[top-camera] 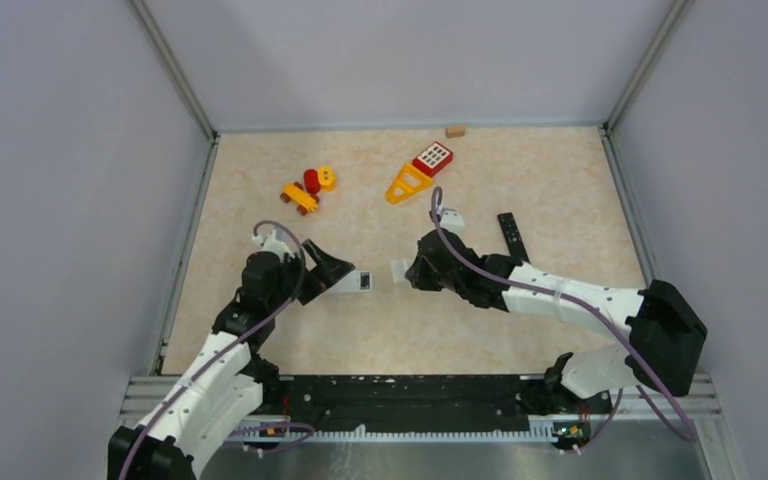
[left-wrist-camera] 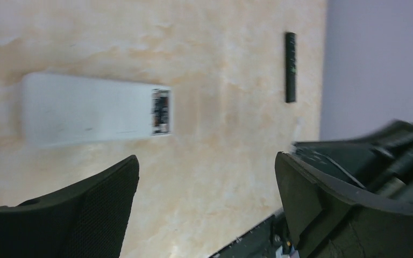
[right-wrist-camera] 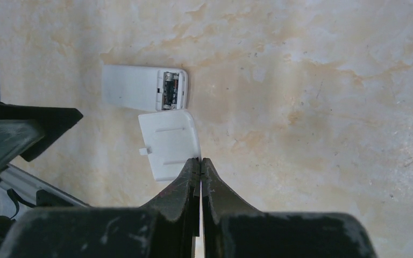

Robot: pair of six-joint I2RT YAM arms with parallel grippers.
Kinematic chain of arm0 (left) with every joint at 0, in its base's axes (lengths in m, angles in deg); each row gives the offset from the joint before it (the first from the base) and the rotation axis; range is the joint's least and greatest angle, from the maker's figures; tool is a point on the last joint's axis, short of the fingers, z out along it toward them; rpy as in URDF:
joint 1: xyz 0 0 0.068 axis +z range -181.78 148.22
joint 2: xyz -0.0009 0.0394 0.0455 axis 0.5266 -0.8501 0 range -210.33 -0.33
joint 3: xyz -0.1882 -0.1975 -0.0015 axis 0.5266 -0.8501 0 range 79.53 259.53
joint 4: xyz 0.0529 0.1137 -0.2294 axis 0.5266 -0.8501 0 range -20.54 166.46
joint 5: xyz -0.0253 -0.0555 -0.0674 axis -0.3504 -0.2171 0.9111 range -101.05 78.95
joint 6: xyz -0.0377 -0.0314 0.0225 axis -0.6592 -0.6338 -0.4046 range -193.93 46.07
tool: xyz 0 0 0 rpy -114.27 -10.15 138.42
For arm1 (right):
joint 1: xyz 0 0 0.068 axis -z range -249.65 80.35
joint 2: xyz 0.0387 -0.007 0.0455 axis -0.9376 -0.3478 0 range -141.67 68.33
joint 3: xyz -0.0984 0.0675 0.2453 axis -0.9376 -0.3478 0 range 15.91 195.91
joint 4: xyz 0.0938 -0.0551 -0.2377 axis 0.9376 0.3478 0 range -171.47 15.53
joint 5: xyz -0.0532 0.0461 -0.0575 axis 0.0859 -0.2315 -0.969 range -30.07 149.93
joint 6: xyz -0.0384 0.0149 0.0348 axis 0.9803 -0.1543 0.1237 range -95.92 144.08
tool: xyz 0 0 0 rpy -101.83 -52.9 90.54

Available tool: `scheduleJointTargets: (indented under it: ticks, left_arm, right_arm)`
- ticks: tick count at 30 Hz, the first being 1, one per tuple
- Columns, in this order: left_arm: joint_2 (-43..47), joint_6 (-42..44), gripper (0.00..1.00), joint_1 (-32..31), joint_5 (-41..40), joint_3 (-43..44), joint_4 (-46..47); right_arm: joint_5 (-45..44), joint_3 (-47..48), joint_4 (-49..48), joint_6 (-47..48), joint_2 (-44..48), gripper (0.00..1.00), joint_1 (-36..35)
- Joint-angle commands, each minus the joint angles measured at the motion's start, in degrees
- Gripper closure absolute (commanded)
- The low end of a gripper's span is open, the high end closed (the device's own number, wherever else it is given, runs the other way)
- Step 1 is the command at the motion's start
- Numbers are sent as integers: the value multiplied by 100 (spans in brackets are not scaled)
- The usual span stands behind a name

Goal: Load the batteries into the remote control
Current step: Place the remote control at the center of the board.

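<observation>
Open room is being left on the desk (top-camera: 520, 330) along its near side and toward the right edge. The left claw (left-wrist-camera: 207, 161) is being held released, spread wide, just short of the white remote (left-wrist-camera: 91, 110). The right claw (right-wrist-camera: 200, 161) is being kept clenched on the edge of the loose cover (right-wrist-camera: 169, 142). The batteries (right-wrist-camera: 171, 88) are being shown clearly by the right wrist view alone, seated in the remote's open compartment.

From above, I find the remote (top-camera: 358, 282) partly hidden under the left end effector (top-camera: 328, 270). Its loose cover (top-camera: 398, 270) is held in the tips of the right end effector (top-camera: 418, 272). The left wrist view is smeared, so the compartment (left-wrist-camera: 161, 112) is unreadable. The batteries (right-wrist-camera: 170, 88) are too small for me to count.
</observation>
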Motion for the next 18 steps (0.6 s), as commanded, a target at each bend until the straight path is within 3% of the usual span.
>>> scheduleJointTargets:
  ticks: [1,11,18]
  left_arm:
    - [-518,732,1,-38,1597,885,1148]
    - [-2038,785,2,-722,2222,1907,1701]
    - [-2290,691,16,-1040,2173,2070,1818]
  right_arm:
    - [532,-142,-603,207,233,100,218]
    - [775,-62,-789,499,478,100,277]
    - [922,34,-840,525,447,100,323]
